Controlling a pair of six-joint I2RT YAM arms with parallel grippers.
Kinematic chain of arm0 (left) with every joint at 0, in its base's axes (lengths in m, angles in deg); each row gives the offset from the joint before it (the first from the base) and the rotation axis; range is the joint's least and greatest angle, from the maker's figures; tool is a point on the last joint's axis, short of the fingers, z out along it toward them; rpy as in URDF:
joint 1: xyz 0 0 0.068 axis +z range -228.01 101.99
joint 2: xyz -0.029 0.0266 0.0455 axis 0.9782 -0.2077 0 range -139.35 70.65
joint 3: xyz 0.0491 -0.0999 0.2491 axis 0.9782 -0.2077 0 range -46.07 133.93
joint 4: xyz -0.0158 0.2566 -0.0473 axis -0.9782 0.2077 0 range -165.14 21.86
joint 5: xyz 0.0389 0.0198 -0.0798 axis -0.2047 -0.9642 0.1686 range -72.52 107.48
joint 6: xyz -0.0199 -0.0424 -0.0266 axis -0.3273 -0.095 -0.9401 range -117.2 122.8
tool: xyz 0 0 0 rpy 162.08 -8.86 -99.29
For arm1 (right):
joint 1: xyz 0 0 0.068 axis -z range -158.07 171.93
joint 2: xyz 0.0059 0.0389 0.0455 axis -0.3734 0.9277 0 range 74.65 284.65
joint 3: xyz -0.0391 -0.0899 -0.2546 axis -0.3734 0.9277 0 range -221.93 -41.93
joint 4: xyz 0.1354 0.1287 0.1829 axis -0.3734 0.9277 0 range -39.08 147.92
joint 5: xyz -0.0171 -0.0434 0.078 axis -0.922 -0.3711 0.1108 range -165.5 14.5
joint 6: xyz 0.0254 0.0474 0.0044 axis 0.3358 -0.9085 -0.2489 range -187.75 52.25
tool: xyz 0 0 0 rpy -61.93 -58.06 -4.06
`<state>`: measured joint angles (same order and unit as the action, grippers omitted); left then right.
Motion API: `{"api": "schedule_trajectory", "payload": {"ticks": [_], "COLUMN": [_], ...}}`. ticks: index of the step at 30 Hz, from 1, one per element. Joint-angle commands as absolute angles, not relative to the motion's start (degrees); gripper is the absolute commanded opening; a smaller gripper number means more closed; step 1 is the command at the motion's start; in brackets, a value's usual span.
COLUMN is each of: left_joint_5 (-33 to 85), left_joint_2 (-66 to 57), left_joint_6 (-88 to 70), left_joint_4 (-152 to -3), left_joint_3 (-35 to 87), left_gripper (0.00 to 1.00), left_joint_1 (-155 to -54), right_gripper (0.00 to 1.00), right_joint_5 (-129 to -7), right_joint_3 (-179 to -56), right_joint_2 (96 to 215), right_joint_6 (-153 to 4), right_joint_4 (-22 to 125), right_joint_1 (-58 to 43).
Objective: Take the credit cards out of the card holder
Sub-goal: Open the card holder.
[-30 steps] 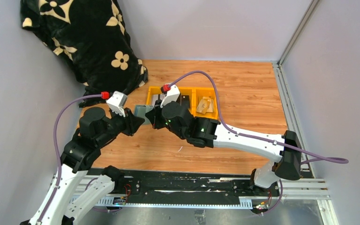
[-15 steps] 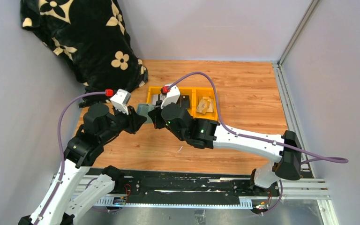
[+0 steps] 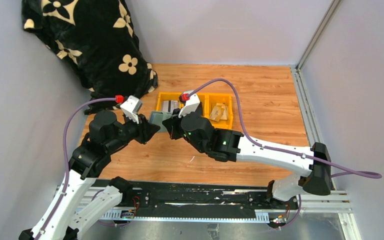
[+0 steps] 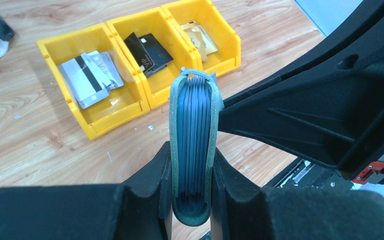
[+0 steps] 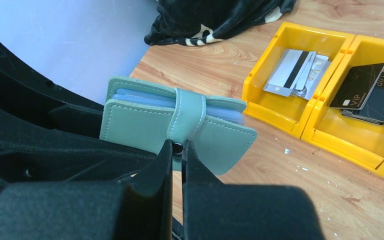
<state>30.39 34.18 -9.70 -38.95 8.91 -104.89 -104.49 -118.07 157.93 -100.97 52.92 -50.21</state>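
Note:
The grey-green card holder [image 4: 192, 125] is held edge-up in my left gripper [image 4: 192, 192], which is shut on its folded spine; its blue-grey inner pockets show between the covers. In the top view the holder [image 3: 157, 119] hangs above the table between both grippers. In the right wrist view the holder [image 5: 140, 125] is closed, its tab [image 5: 188, 115] wrapped over the edge. My right gripper [image 5: 177, 150] is shut on the tab's end at the dark snap. I see no card sticking out of the holder.
Three joined yellow bins [image 4: 100, 125] sit on the wooden table behind the holder: grey and white cards [image 4: 89, 77] in the left one, black cards [image 4: 148, 50] in the middle, gold cards [image 4: 200, 36] in the right. A black flowered blanket [image 3: 90, 45] lies at back left.
Both grippers have shifted slightly right with the holder between them. The right wrist has swung slightly right.

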Motion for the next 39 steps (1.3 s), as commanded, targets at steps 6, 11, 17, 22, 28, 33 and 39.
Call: {"api": "schedule_trajectory", "payload": {"ticks": [6, 11, 17, 22, 28, 33, 39], "left_joint_5": [31.86, 31.82, 33.07, 36.57, 46.22, 52.7, 57.19], "left_joint_2": [36.75, 37.11, 37.16, 36.88, 34.86, 32.96, 32.32], "left_joint_6": [-7.39, -6.37, -6.21, -6.81, -8.3, -9.48, -9.54], "left_joint_4": [-34.99, -34.72, -35.01, -34.74, -33.79, -32.93, -31.38], "left_joint_3": [10.79, 10.79, 11.07, 12.91, 16.51, 18.51, 19.71], "left_gripper": [0.0, 0.0, 0.0, 0.0, 0.0, 0.0, 0.0], "left_joint_1": [-105.17, -105.17, -105.17, -105.17, -105.17, -105.17, -105.17], "right_gripper": [0.0, 0.0, 0.59, 0.66, 0.75, 0.76, 0.76], "right_joint_5": [-91.89, -72.01, -61.35, -53.75, -52.14, -46.52, -45.78], "right_joint_3": [-104.67, -99.84, -102.17, -92.3, -78.45, -83.14, -83.81], "right_joint_2": [147.71, 144.91, 145.03, 141.1, 138.24, 142.93, 144.89], "right_joint_6": [-110.18, -113.51, -106.49, -100.64, -96.2, -95.93, -98.31], "right_joint_4": [45.88, 34.91, 39.23, 27.2, 5.22, 4.88, -2.38], "right_joint_1": [-36.42, -31.08, -29.96, -29.32, -29.31, -29.4, -29.4]}}
